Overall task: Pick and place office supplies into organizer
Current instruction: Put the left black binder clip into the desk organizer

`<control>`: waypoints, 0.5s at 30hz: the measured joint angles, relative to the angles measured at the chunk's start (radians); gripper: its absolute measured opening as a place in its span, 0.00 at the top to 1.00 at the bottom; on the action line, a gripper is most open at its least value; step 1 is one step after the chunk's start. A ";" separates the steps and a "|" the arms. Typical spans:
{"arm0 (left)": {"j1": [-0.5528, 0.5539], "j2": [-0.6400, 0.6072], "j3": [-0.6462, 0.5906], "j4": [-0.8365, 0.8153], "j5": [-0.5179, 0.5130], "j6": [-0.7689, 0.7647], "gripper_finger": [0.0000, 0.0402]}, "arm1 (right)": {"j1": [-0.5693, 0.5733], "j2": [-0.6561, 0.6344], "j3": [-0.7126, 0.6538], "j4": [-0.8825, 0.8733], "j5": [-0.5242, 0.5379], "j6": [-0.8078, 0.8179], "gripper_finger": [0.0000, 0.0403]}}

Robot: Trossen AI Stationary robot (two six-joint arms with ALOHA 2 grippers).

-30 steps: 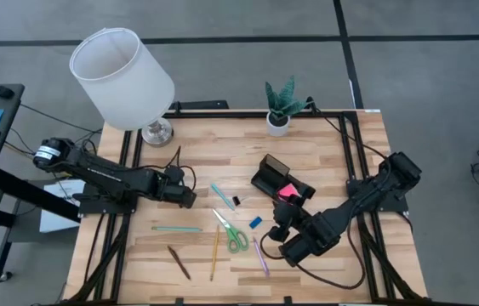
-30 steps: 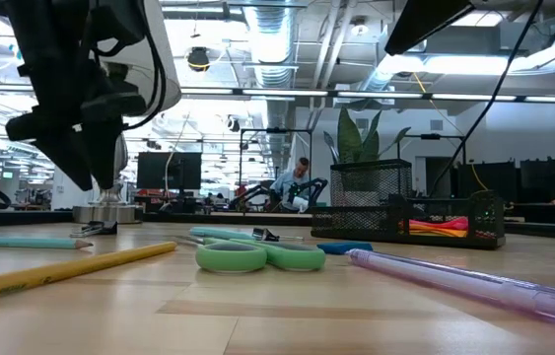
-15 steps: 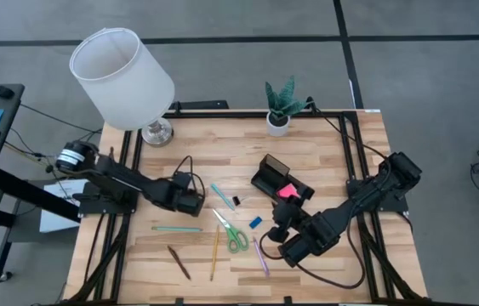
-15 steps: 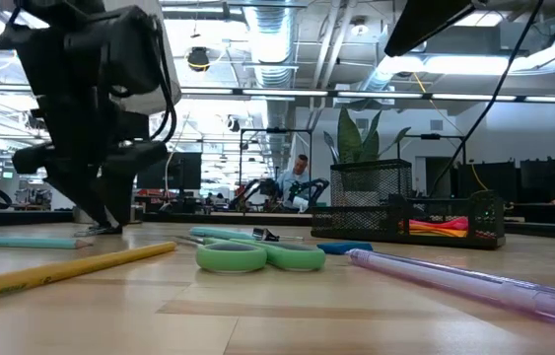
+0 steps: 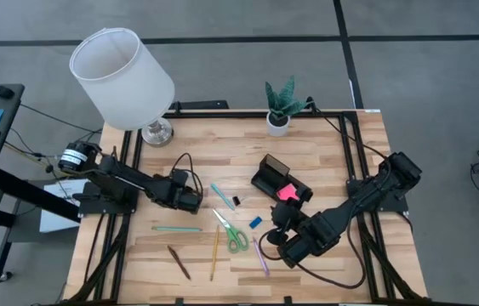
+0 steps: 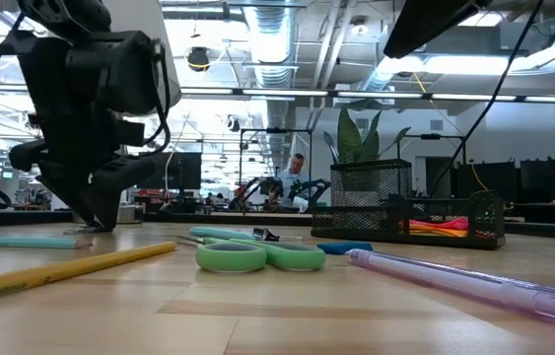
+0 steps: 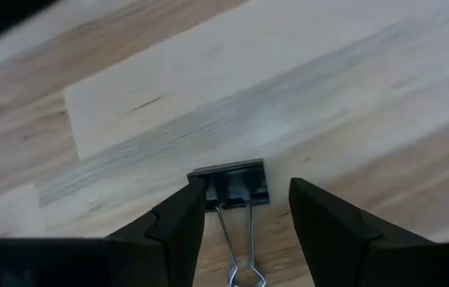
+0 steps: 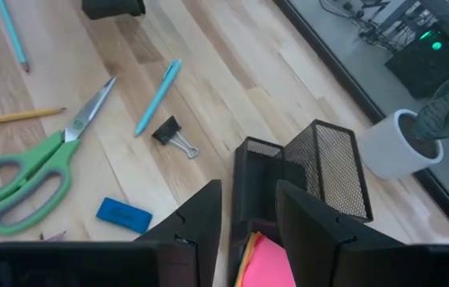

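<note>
While it lies flat on the wooden surface (image 5: 324,153), a small black clip (image 7: 228,182) sits between the two fingers of the left pincer (image 7: 248,188), which stand apart on either side of its black body without clamping it; its wire handles point back toward the wrist. From above, that left pincer (image 5: 192,202) is down near the surface's left middle, and the low view shows it (image 6: 95,212) lowered almost to the wood.

A second black clip (image 5: 237,201) lies just beside a teal pen (image 5: 220,195), well apart from the first. Near them are the green-handled scissors (image 5: 235,235), a blue eraser (image 5: 255,223), a yellow pencil (image 5: 214,251), a brown pen (image 5: 179,262), a purple pen (image 5: 260,257) and a teal pencil (image 5: 177,228), all loose on the wood.

The black mesh organizer (image 5: 269,174) stands right of centre, with the pink sticky-note pad (image 5: 287,192) in its low front compartment. The right pincer (image 5: 278,223) hangs just beside that front edge, fingers apart and gripping nothing; its wrist view looks past them (image 8: 248,191) onto the pad (image 8: 268,267) and the organizer (image 8: 324,163).

At the far edge stand a white lamp (image 5: 122,76) and a potted plant (image 5: 280,106). A person (image 6: 292,182) sits in the room beyond.
</note>
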 joint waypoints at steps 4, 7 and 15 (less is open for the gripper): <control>-0.009 0.000 0.006 0.000 -0.007 0.050 0.56 | 0.000 0.000 0.000 0.002 0.001 0.000 0.72; -0.013 -0.002 0.008 -0.015 -0.010 0.016 0.56 | 0.000 0.000 0.000 0.006 0.001 0.000 0.72; -0.013 -0.002 0.008 -0.044 -0.043 -0.070 0.56 | 0.000 0.000 0.000 0.016 0.000 0.000 0.72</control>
